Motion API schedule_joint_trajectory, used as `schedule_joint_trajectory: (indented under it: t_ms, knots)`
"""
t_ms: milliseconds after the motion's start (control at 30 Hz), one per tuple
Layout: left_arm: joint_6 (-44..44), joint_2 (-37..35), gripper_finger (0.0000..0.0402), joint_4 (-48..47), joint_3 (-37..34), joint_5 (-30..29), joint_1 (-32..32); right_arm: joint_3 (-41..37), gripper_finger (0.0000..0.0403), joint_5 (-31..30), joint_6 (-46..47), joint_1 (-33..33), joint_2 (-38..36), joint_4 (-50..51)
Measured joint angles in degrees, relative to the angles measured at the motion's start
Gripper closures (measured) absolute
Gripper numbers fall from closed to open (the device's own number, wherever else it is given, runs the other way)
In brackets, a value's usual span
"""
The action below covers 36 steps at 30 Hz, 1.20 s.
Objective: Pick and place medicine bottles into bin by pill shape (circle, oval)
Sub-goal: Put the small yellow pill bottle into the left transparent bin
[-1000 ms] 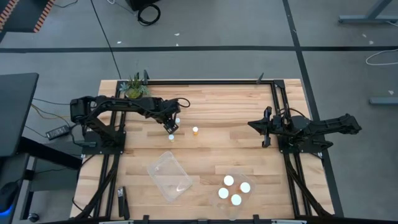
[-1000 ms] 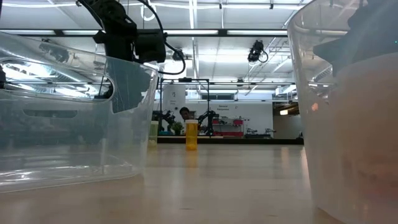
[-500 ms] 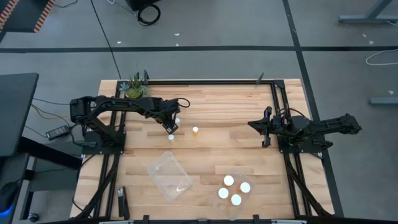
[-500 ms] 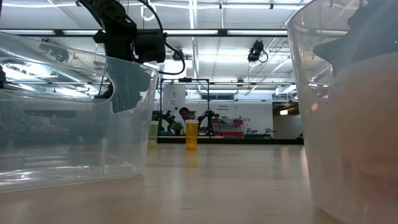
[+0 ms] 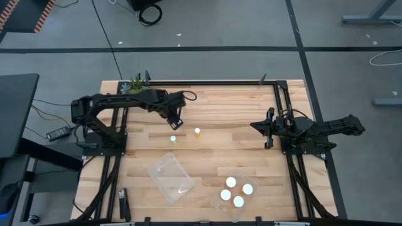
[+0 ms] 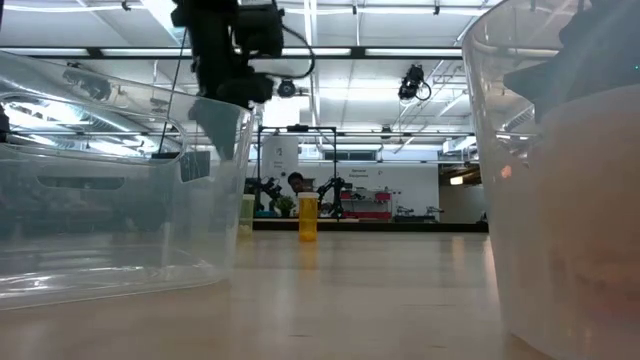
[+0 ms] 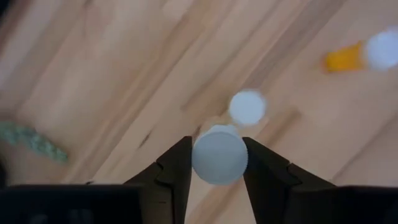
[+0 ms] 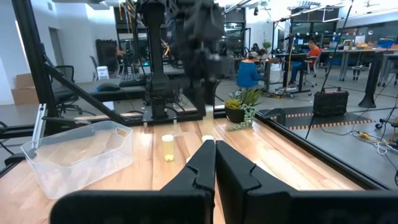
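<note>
Raised left gripper point(image 7: 216, 163), wrist-view bottle point(image 7: 219, 155) clamped

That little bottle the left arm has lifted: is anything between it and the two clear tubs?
Yes, but only lower down. The left gripper holds the bottle above the table; two bottles stand on the wood below, short of the empty tub and the filled tub.

No legible text (signs too distant)

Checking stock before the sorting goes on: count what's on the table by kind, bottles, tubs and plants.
bottles: 7 in view; 4 in one tub, 2 loose, 1 gripped by the left end effector
tubs: 2
plant: 1
total: 10
</note>
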<state>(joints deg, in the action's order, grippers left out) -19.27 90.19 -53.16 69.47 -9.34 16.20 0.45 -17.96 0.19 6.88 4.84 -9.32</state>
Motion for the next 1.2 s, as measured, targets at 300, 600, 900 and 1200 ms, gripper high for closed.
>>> schedule_joint_trajectory:
  t_ms: [300, 600, 900, 1200]
  knots:
    - [0.42, -0.02, 0.0267, -3.7, 10.59, -0.01, -2.9, 0.0, 0.0383, 0.0, 0.02, 0.0, 0.01, -0.01]
    - [-3.23, -0.07, 0.0268, -4.02, 15.97, -0.05, -7.17, 0.0, 0.0383, 0.0, 0.02, 0.0, 0.01, 0.0]
    - [-10.98, -0.07, 0.0271, -3.24, 16.62, -0.92, -14.56, 0.0, 0.0383, 0.0, 0.0, -0.01, 0.02, 0.0]
    - [-19.49, -0.07, 0.027, -2.82, 16.62, -0.99, -21.3, 0.0, 0.0383, 0.0, 0.02, -0.01, 0.0, 0.0]
